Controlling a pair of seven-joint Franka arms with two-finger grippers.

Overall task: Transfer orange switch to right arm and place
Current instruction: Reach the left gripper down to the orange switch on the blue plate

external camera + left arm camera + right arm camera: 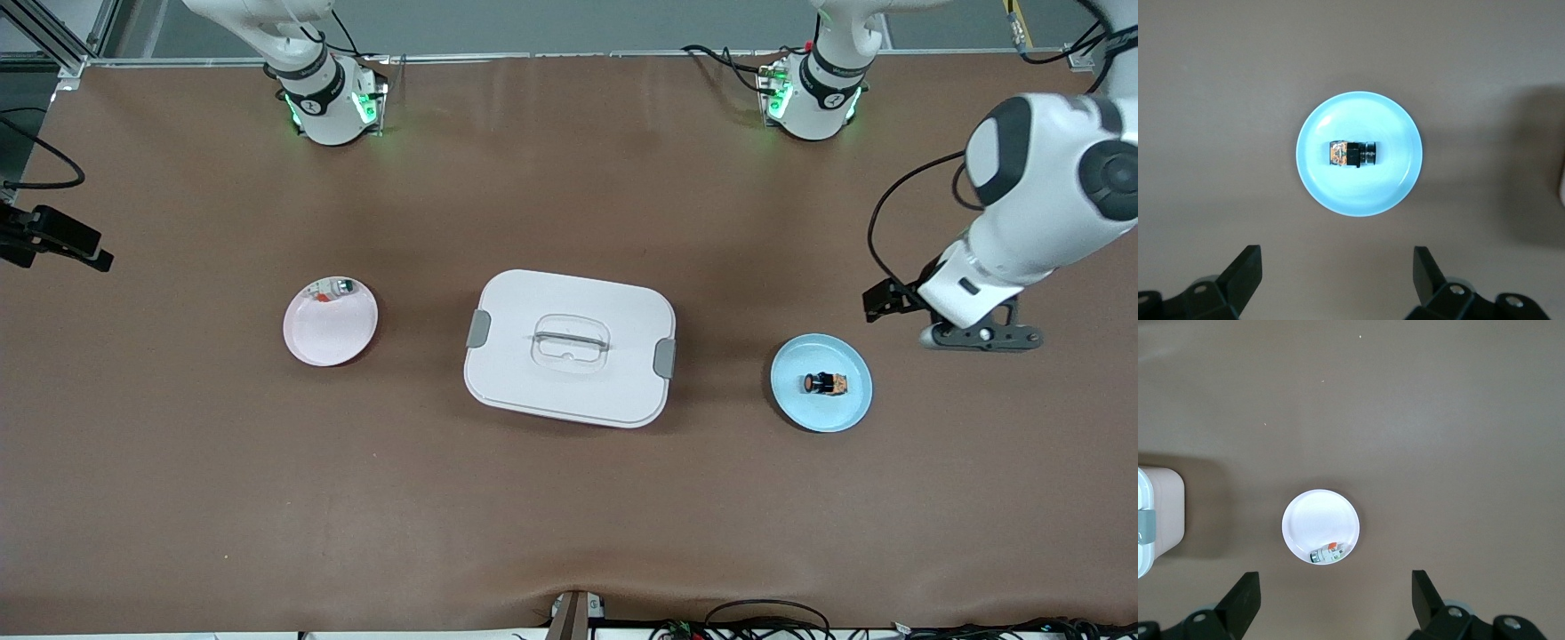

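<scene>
1. Orange switch (826, 383) lies on its side in the middle of the blue plate (853, 413), at the left arm's end of the table (569, 533); nothing touches it. In the left wrist view its orange-tan end and black barrel lie flat across the plate, so the barrel looks open to a pinch from above.
2. Left gripper (1337, 267) hangs over bare table just beside the blue plate, jaws spread wide and empty. It is on its way down, still short of the pickup, with the switch in the wrist camera's view.
3. Right gripper (1335, 590) hangs high near the pink plate (311, 347), jaws spread wide and holding nothing; this arm waits.
4. Pink plate sits toward the right arm's end of the table and carries a small whitish part (336, 289) with green and red-orange bits at its rim; probably the switch goes here.
5. White lidded box (569, 347) stands between the two plates, well apart from each. The handover would probably happen above it, since neither arm seems placed to reach both plates.
6. Judged from this, the task has just begun: first comes the left arm's descent onto the switch.
</scene>
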